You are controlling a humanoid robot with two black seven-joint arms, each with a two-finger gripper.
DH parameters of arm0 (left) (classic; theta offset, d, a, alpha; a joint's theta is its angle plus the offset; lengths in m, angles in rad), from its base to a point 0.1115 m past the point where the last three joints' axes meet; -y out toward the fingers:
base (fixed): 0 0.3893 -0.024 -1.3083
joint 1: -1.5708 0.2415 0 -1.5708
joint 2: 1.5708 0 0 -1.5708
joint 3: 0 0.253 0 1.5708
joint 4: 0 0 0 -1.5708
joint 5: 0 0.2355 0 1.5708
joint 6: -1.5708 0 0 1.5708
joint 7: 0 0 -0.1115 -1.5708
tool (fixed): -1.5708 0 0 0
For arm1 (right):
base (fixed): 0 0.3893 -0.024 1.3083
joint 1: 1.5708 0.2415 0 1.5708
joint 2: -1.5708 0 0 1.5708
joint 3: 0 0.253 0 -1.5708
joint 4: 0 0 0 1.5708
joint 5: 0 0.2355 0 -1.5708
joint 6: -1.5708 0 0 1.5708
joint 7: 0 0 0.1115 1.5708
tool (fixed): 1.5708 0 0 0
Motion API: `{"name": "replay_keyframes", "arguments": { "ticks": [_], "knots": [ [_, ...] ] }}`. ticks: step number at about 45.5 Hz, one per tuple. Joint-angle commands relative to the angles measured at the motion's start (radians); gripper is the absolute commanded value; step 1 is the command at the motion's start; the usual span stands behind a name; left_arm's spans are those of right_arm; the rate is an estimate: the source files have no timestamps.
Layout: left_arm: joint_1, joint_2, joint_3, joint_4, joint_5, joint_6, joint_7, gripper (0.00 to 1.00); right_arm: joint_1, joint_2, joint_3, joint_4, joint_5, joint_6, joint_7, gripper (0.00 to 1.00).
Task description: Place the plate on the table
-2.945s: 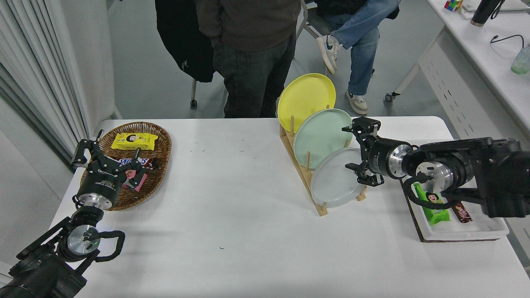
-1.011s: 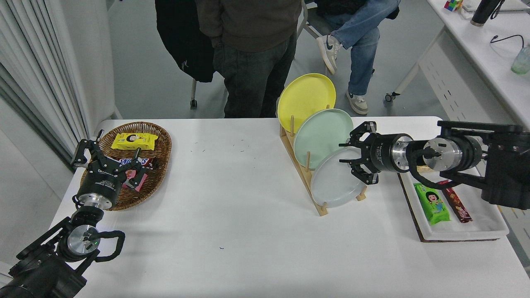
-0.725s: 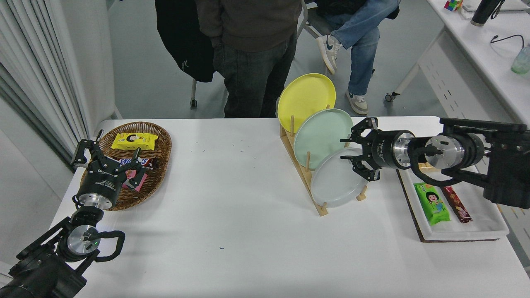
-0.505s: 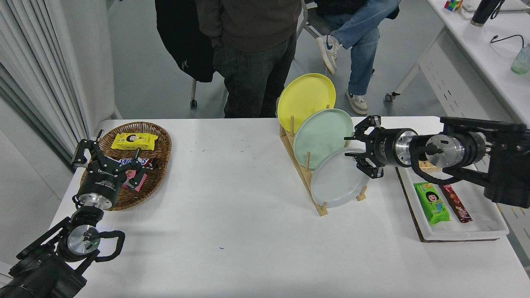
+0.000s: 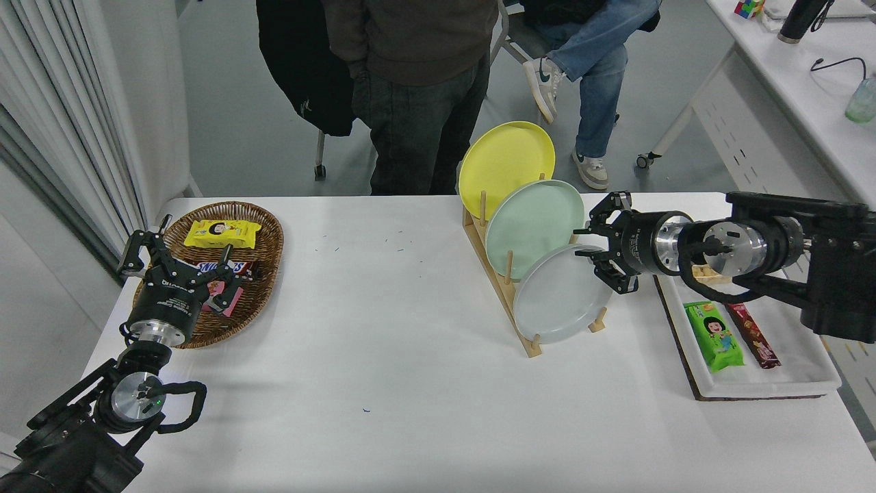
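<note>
Plate (image 5: pixel 558 298) edge beside nearly closed right tool (image 5: pixel 601 252).

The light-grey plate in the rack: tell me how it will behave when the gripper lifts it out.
The light-grey plate looks rigid, so it should hold its shape. Its matte surface may grip fairly well, though the thin rim offers little purchase. Standing on edge between the wooden rack pegs, it could roll or tip once freed. The right gripper is nearly closed beside it.
</note>
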Motion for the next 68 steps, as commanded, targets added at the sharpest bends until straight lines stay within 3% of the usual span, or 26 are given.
{"name": "replay_keyframes", "arguments": {
  "ticks": [1, 22, 61, 68],
  "knots": [
    [0.0, 0.0, 0.0, 0.0, 0.0, 0.0, 0.0, 0.98, -0.003, -0.001, 0.014, 0.003, 0.0, 0.013, -0.024, 0.22],
    [0.0, 0.0, 0.0, 0.0, 0.0, 0.0, 0.0, 0.98, -0.014, -0.006, 0.049, 0.006, -0.006, 0.035, -0.052, 0.14],
    [0.0, 0.0, 0.0, 0.0, 0.0, 0.0, 0.0, 0.98, -0.012, -0.006, 0.058, -0.02, -0.006, 0.022, -0.052, 0.14],
    [0.0, 0.0, 0.0, 0.0, 0.0, 0.0, 0.0, 0.98, -0.012, -0.004, 0.058, -0.031, 0.0, 0.022, -0.058, 0.08]
  ]
}}
